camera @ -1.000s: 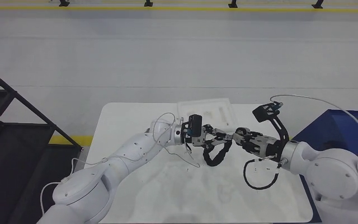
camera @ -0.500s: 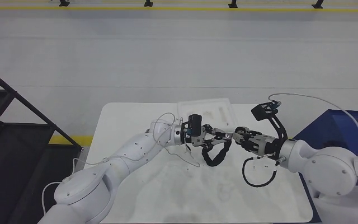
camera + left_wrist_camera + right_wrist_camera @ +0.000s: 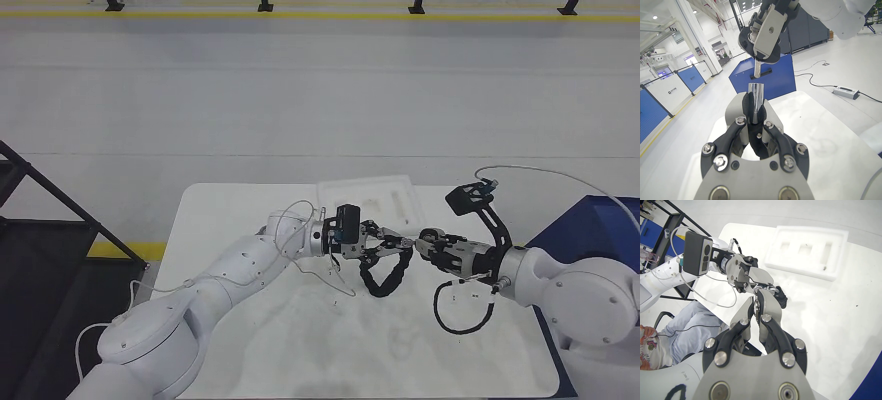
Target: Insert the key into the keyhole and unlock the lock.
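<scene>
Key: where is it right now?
In the left wrist view the key is pinched in the right gripper in the air over the table, its tip just short of the chrome lock cylinder clamped in the left gripper.

Chrome lock [image 3: 755, 95] (black cable [image 3: 380, 291]), silver key [image 3: 757, 69].

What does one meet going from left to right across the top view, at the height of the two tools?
Black rack, left tool holding the lock, right tool holding the key, blue cabinet.

White table [image 3: 300, 340]; foam tray [image 3: 345, 190] at far edge.
</scene>
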Tool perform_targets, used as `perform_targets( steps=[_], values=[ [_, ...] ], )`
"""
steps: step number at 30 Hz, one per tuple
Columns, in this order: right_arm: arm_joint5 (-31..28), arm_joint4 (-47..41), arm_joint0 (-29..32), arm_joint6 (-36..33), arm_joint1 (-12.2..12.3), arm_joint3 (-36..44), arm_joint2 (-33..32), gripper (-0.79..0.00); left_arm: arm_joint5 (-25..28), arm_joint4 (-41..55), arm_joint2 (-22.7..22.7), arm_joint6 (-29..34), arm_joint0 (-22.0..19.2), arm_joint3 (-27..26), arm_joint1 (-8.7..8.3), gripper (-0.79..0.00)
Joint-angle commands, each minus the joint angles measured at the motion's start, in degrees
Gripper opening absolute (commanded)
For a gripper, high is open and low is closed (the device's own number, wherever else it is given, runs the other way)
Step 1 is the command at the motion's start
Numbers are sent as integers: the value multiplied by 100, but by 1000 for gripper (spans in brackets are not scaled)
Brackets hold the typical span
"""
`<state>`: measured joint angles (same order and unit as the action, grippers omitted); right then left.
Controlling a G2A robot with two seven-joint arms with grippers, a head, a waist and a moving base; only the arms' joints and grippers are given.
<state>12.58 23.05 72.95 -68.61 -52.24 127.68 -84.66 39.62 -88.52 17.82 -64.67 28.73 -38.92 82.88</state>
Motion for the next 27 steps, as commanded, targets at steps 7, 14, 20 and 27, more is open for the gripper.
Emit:
perform_targets(
  steps=[7,14,20,27],
  values=[
    [46,-17,-8,-21,18,-51,22,-785,-39,-213,66,-34,-48,36,37,-785],
    [58,-40,-12,-21,33,-71,30,-785,-36,-325,129,-28,-40,57,64,-785],
    [105,88,-40,-75,52,-75,76,-785,-142,-509,173,40,-62,43,77,-785],
    [165,186,-116,-87,61,-111,187,-785,-169,-601,266,34,-45,1,66,-785]
  ],
)
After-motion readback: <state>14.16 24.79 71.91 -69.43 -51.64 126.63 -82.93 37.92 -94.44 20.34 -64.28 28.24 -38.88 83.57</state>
